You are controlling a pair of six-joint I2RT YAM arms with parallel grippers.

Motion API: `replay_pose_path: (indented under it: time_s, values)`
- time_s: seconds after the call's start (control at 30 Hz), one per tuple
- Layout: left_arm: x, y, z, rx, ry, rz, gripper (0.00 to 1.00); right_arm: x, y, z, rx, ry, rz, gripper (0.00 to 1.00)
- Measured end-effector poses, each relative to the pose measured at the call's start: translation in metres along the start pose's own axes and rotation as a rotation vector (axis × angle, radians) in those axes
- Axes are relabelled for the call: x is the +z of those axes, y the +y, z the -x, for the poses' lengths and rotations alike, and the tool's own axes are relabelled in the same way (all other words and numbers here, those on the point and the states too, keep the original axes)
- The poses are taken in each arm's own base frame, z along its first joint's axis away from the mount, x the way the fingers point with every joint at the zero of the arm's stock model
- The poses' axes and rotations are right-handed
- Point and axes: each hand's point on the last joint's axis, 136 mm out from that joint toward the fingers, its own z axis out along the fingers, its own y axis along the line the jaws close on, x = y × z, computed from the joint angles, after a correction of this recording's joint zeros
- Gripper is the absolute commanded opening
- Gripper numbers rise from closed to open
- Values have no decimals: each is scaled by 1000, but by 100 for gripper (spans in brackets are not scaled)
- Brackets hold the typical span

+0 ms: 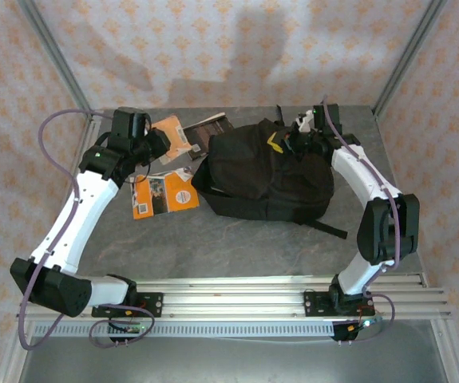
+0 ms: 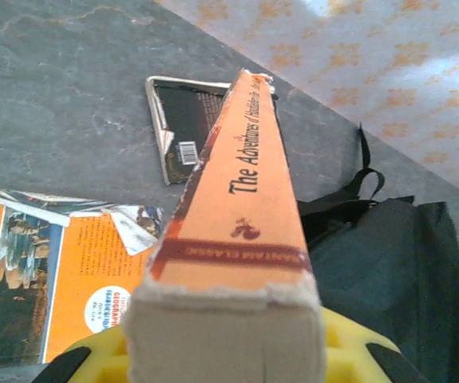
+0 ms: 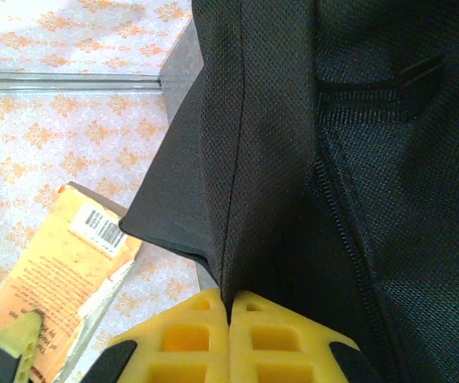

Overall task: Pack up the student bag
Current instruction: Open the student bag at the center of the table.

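Packing looks barely begun, as far as I can see: the left gripper (image 2: 225, 355) is clamped on an orange paperback (image 2: 241, 207), spine up, lifted above the table (image 1: 237, 239) near its far left corner and not yet over the bag (image 1: 265, 179). Two more lie loose on the left half, an orange book (image 1: 164, 195) flat toward the middle and a black book (image 1: 213, 128) by the far edge, just beside the bag. The right gripper (image 3: 229, 307) is pinched tight on a fold of the bag's fabric at its far side, probably holding the mouth up. Whether anything is inside I cannot tell. The bag sits on the right half toward the far edge, slumped and soft, black woven cloth with a zipper (image 3: 345, 231) and a strap (image 1: 329, 229) trailing toward the near edge.
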Motion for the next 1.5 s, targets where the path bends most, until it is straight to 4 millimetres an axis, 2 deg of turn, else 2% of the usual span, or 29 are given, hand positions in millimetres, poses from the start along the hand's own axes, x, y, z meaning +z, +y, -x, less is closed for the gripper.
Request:
replay_pose_path:
  time_s: [0.17,0.33,0.53,0.7,0.87,1.0,1.1,1.2,1.27,1.37,1.5]
  values:
    - [31,5,-31,-9,115,-24,0,0,4,2,27,-5,17,0]
    - [60,-17,-51,-69,211,-162,0,0,8,4,51,-10,35,0]
    - [56,-58,-40,-132,198,-388,0,0,9,6,61,-14,43,0]
    - [43,-77,-37,-183,186,-547,0,-4,7,8,69,-16,46,1]
    - [37,-90,-43,-224,222,-668,0,-11,8,5,55,-19,35,42]
    - [34,-97,-50,-258,267,-734,0,-30,26,5,-30,-65,10,60]
    - [41,-101,-60,-289,306,-758,0,-55,41,10,-98,-152,-47,67]
    - [52,-108,-78,-302,357,-757,0,-78,53,12,-159,-225,-106,68]
    - [56,-114,-91,-292,387,-758,0,-86,58,7,-184,-237,-134,69]
    - [57,-122,-108,-276,428,-759,0,-79,53,-8,-210,-199,-185,70]
    - [61,-124,-115,-273,442,-755,0,-56,29,-20,-220,-127,-319,71]
